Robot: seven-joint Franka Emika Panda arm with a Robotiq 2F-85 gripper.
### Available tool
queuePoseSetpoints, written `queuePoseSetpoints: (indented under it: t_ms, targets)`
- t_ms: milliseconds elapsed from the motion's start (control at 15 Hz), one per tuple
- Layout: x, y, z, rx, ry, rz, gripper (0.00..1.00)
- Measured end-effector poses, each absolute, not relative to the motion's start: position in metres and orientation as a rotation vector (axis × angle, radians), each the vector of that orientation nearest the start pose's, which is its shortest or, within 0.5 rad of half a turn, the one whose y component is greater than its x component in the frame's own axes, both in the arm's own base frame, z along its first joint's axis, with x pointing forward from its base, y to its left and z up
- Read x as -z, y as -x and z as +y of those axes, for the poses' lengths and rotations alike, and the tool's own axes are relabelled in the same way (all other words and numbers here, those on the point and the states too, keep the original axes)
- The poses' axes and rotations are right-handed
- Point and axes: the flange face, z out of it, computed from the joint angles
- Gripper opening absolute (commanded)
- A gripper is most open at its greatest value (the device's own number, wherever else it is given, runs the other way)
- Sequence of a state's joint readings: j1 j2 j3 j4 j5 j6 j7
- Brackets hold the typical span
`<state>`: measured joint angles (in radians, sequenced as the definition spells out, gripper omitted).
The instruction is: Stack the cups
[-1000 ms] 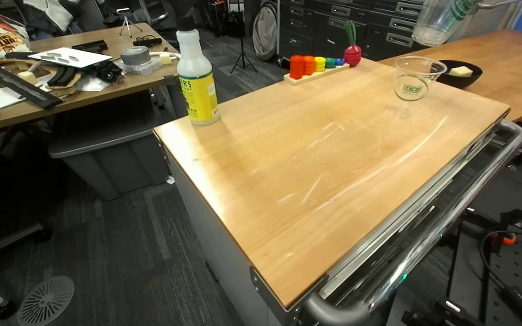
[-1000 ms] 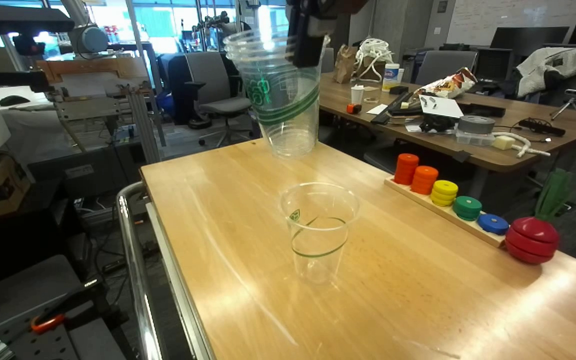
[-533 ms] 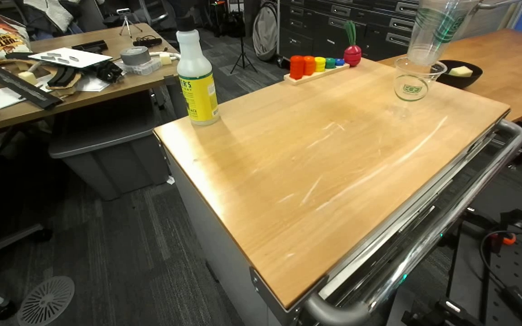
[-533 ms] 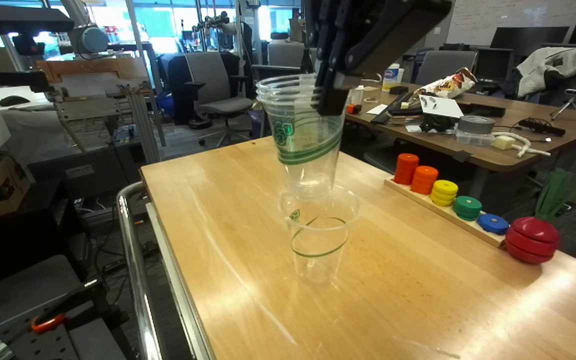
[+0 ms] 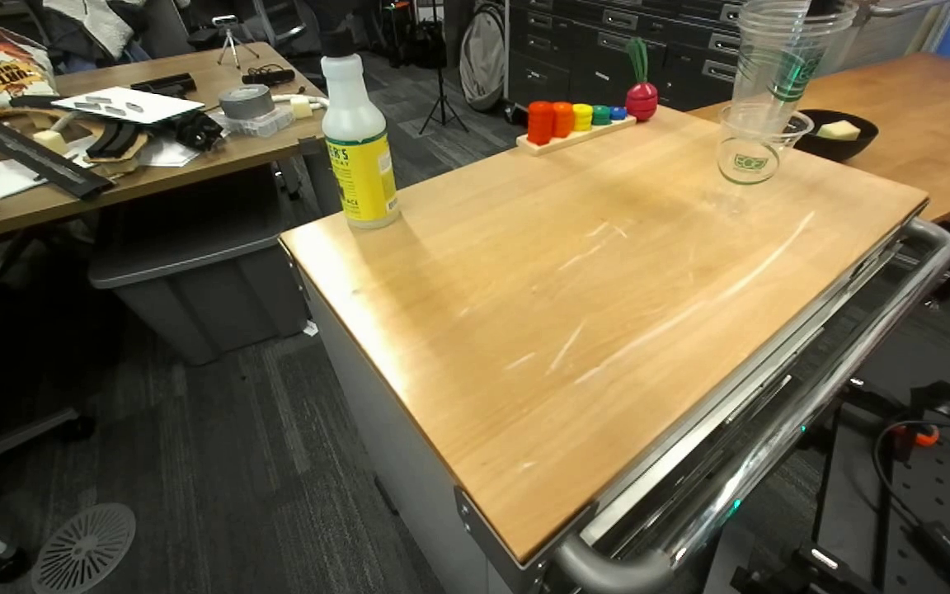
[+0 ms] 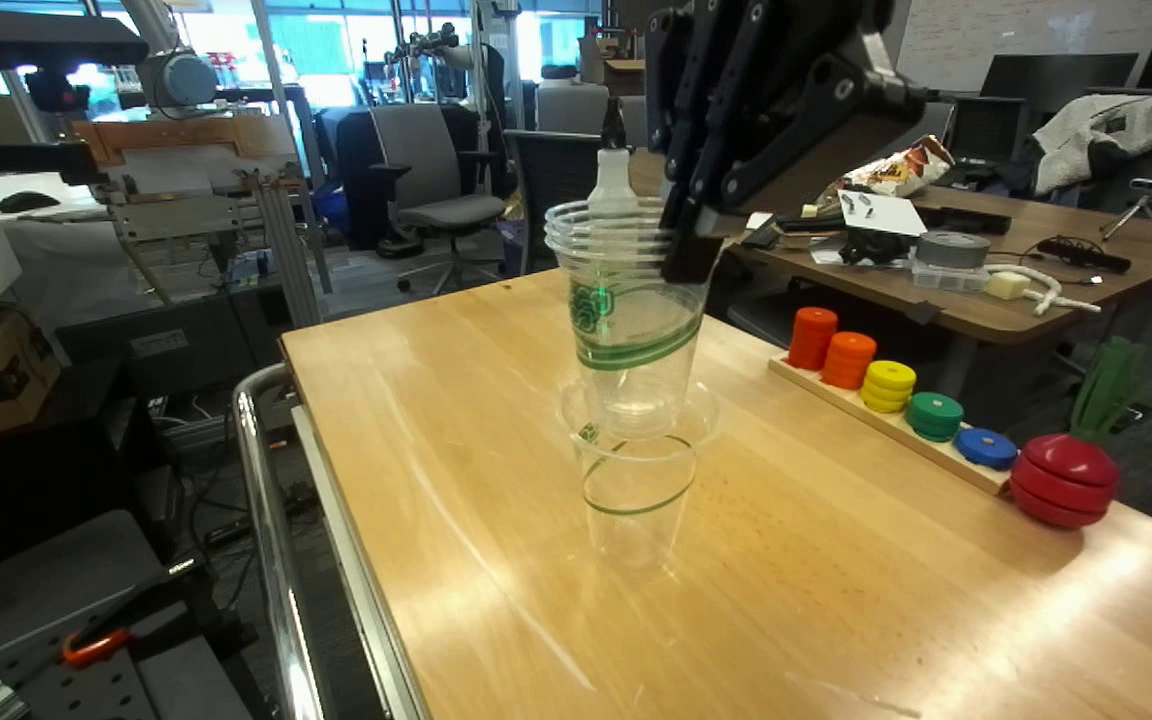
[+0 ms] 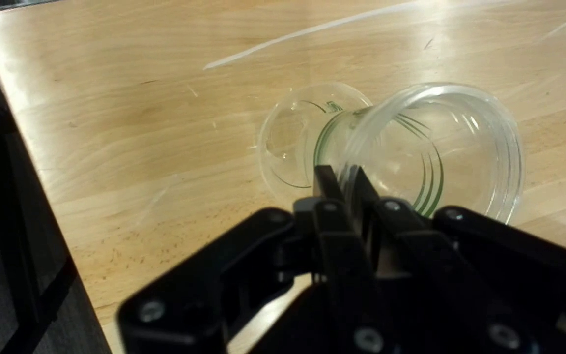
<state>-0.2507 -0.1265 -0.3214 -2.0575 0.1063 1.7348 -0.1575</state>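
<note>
My gripper [image 7: 343, 178] is shut on the walls of a nested stack of clear cups [image 7: 460, 147] with green bands. In an exterior view a dark finger sits at the rim of the stack [image 6: 626, 330]; the stack also shows at the top right of an exterior view [image 5: 780, 70]. A single clear cup [image 6: 636, 510] stands upright on the table below it, and also shows in an exterior view [image 5: 747, 161] and the wrist view [image 7: 285, 147]. The held stack tilts slightly, its base overlapping the lower cup's mouth; I cannot tell how deep inside it is.
A bottle with a yellow label [image 5: 364, 165] stands at a table corner. A ring toy on a wooden base [image 6: 886, 420] and a red radish toy [image 6: 1064, 480] line one edge. A black bowl [image 5: 842, 147] is beyond the cup. A metal rail [image 6: 276, 560] runs along one side.
The gripper has lowered the held stack toward the standing cup and, in an exterior view, moved it rightward. Its base now overlaps the cup's mouth. The standing cup has not moved.
</note>
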Motion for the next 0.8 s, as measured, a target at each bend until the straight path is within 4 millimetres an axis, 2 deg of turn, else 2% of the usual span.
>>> queuePoseSetpoints:
  t_ms: [533, 600, 667, 733, 800]
  targets:
    - [-0.437, -0.430, -0.259, -0.214, 2.875, 0.647, 0.03]
    - [-0.434, -0.431, -0.259, -0.204, 2.879, 0.657, 0.06]
    - [-0.433, -0.431, -0.260, -0.192, 2.885, 0.668, 0.18]
    - [-0.431, -0.431, -0.260, -0.182, 2.893, 0.678, 0.36]
    - [-0.430, -0.431, -0.261, -0.171, 2.903, 0.689, 0.41]
